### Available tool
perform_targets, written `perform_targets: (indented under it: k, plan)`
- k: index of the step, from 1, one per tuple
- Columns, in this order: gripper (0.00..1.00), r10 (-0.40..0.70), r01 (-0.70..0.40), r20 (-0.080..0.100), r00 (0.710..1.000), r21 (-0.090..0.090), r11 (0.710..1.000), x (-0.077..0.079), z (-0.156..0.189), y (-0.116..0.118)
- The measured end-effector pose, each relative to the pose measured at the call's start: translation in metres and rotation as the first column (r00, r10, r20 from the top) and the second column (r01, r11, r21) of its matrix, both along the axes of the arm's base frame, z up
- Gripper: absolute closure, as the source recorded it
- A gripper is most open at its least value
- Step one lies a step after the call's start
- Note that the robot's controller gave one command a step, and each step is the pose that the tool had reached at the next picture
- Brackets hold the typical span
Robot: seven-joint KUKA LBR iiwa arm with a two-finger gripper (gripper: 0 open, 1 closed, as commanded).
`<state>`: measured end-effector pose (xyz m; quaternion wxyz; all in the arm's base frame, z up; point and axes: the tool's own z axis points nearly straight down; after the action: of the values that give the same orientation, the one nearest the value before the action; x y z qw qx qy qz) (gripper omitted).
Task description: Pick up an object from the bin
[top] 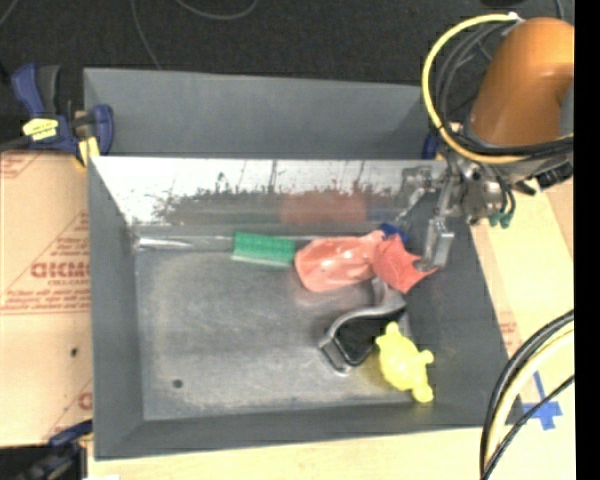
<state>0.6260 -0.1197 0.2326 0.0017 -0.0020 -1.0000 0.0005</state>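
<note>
Red and crumpled, the soft-looking piece (400, 265) at the right end of the grey bin (220, 358) is the thing nearest to me. My gripper (432, 248) hangs just beside its right edge, close to the right wall and towards the far side. I cannot tell from this angle whether my jaws are open or closed, nor whether they touch the red piece.

It lies against a pink, rounded, bag-like thing (332, 264) on its left, with a small blue bit (390, 236) at its far edge. A black-and-grey curved tool (355, 336) and a yellow toy (405, 365) lie nearer, the tool reaching its near edge, the toy apart from it. A green block (263, 249) sits farther left.

To do this well, I judge I should shift slightly left, off the wall, so the red piece sits squarely under me. I should then come straight down and close on a raised fold, not the flat cloth. A slow, vertical lift should show early if the pink thing drags along.
</note>
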Motion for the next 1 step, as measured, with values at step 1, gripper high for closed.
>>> perform_targets:
  k: [1]
  plan:
    - [0.0, 0.002, -0.002, 0.008, 1.0, -0.001, 1.0, 0.001, 0.0053, 0.0004]
